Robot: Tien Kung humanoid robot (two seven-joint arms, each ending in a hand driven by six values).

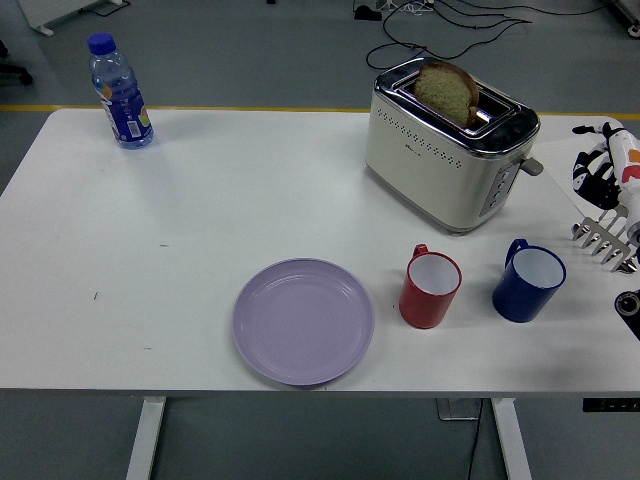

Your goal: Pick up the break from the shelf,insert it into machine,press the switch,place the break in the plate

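A brown slice of bread (pixel 446 92) stands upright in one slot of the cream and chrome toaster (pixel 440 160) at the back right, its top half poking out. The toaster's lever (pixel 532 166) sticks out of the right end. An empty lilac plate (pixel 303 320) lies near the front edge. My black and white right hand and part of the forearm show at the right edge, right of the toaster and apart from it. A silver toast rack (pixel 606 238) stands just below the hand, cut off by the picture's edge. My left arm is out of view.
A red mug (pixel 430 289) and a blue mug (pixel 527 282) stand in front of the toaster, right of the plate. A water bottle with a blue cap (pixel 120 92) is at the back left. A black part (pixel 630 302) shows at the right edge.
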